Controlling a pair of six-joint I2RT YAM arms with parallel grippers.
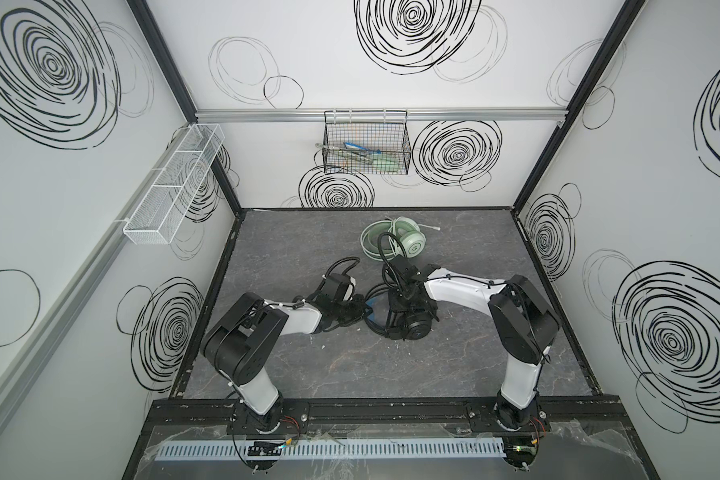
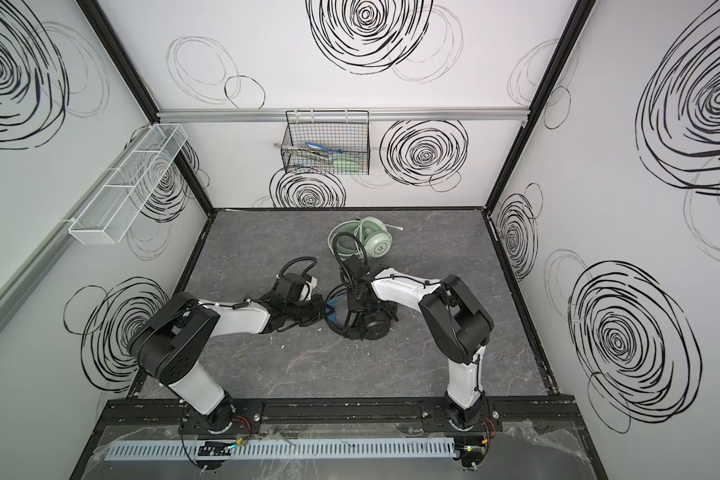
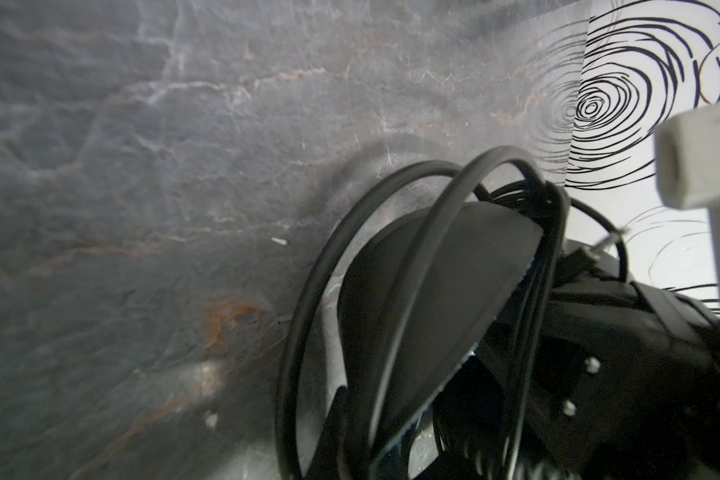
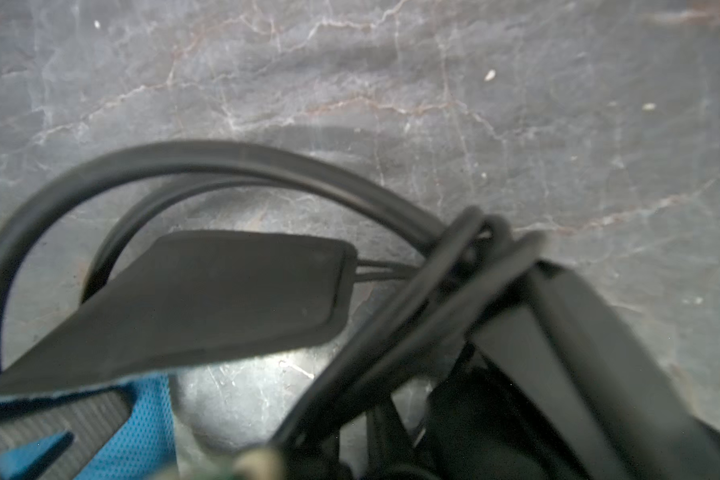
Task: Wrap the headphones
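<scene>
Though the green headset [image 1: 408, 245] looks wrapped, the black headset [image 1: 416, 326] seems half-wound. Left pincer [image 1: 360, 311] grips its band [image 4: 150, 411]; right pincer [image 1: 395, 309]: cannot tell.

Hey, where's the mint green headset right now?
In both top views the mint-green headset lies on the grey table near its back edge, about mid-width, below the black wire basket and behind the black headset.

Open table [image 1: 350, 374] lay across the whole front and along both side edges. Mid-table, the left arm [image 1: 300, 320], right arm [image 1: 458, 291] and black headset [image 1: 414, 328] crowded together with little room among them; behind them the mint headset [image 1: 395, 243] blocked the back centre; the back corners were open
</scene>
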